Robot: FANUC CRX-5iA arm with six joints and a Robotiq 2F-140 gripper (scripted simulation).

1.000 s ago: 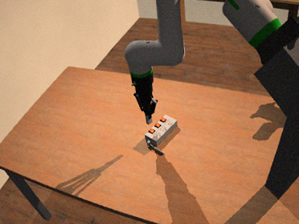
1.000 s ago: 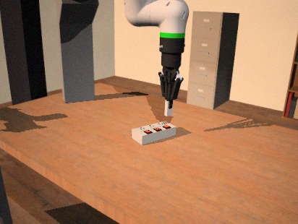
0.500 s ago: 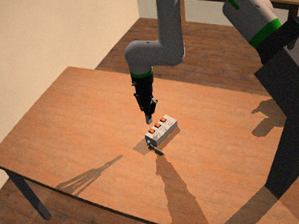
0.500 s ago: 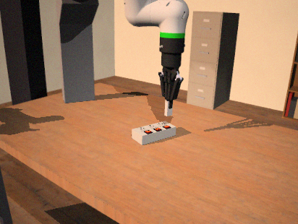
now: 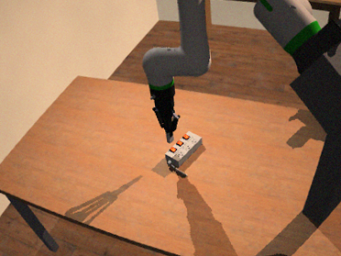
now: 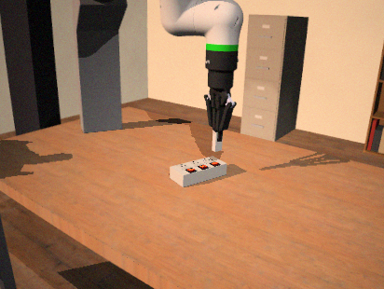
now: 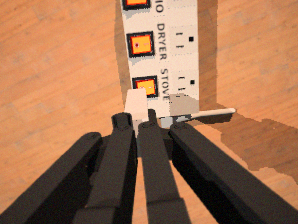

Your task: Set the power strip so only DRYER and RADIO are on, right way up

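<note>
A white power strip [image 5: 183, 148] lies face up on the wooden table; it also shows in the exterior view [image 6: 198, 172] and in the wrist view [image 7: 162, 55]. Three orange rocker switches run along its top. In the wrist view I read the labels STOVE [image 7: 143, 86] and DRYER [image 7: 140, 44]; the third label is cut off at the top edge. All three switches glow orange. My gripper [image 5: 169, 136] [image 6: 217, 144] is shut and empty, pointing down, its pale fingertips [image 7: 136, 106] hovering just above the STOVE end of the strip.
A short cord stub [image 7: 212, 113] sticks out of the strip's near end. A beige filing cabinet [image 6: 271, 76] and a dark pillar [image 6: 100, 65] stand beyond the table. The robot's dark base [image 5: 335, 124] stands at the right.
</note>
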